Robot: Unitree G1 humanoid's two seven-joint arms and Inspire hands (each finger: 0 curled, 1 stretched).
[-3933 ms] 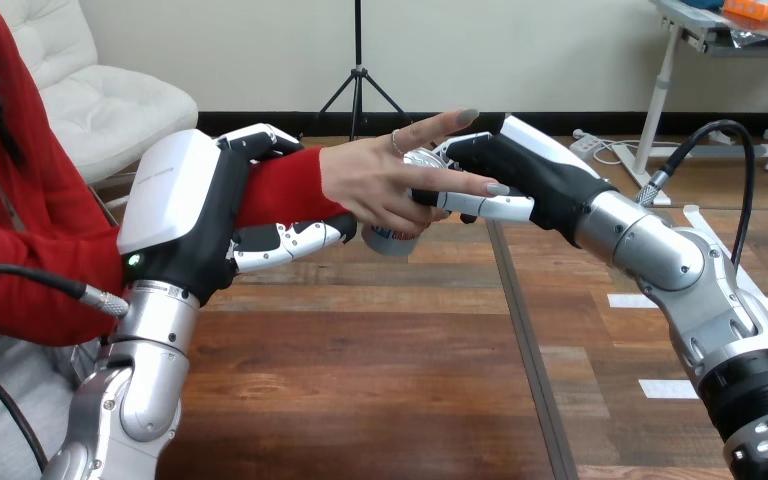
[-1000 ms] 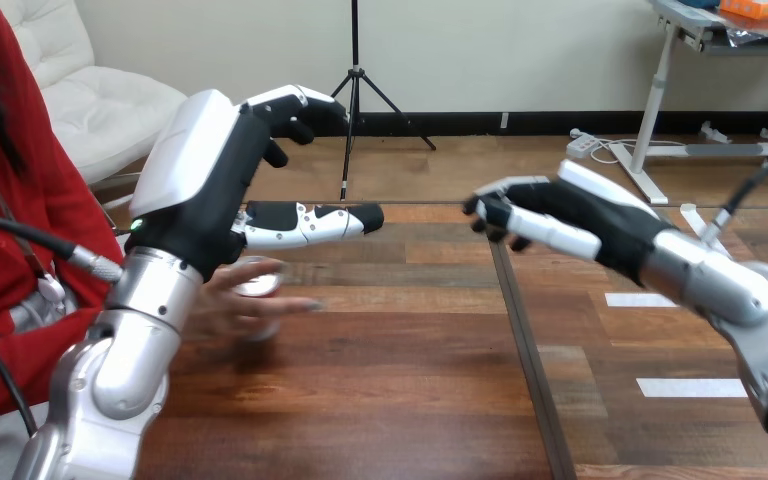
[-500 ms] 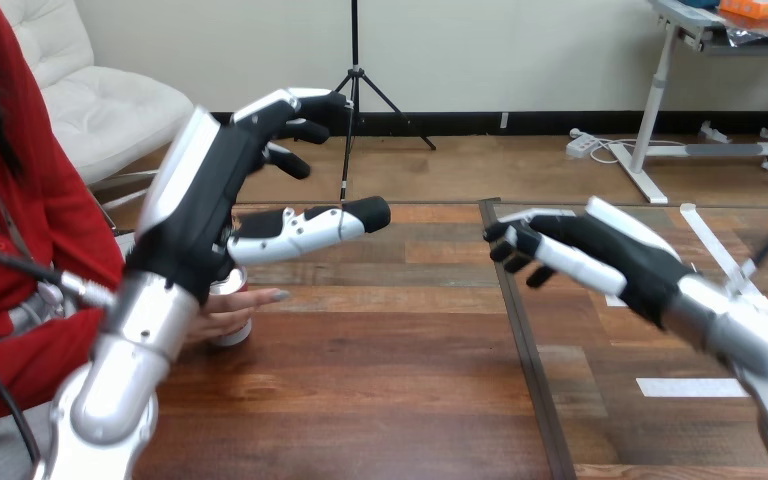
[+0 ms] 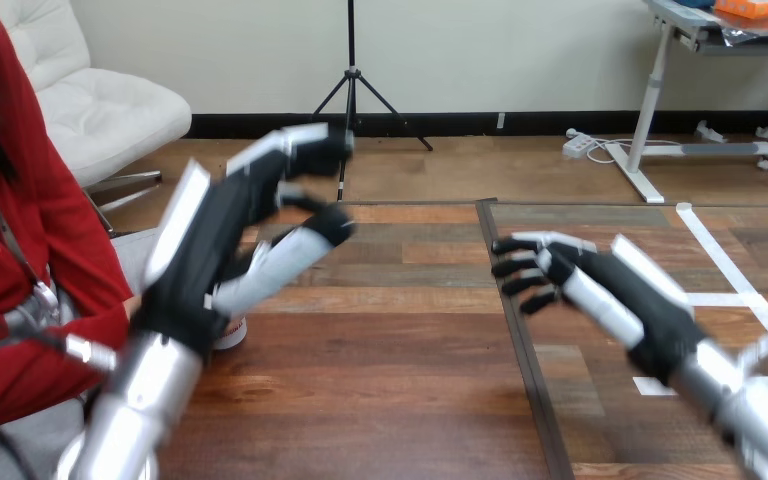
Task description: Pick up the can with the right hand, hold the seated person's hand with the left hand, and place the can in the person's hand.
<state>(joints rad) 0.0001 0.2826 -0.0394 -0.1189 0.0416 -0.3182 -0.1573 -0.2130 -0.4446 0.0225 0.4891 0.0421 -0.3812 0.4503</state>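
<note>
Hovering over the desk (image 4: 380,400), my left hand (image 4: 222,238) is spread, empty; my right hand (image 4: 615,292) loosely open, empty; the can (image 4: 231,335) stands behind my left forearm (image 4: 145,400).

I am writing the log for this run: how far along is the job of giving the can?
Done, it seems: the can stands on the table by the person, half behind the left arm. In hand: nothing; left hand and right hand are open and empty. Left: probably only lowering the arms.
</note>
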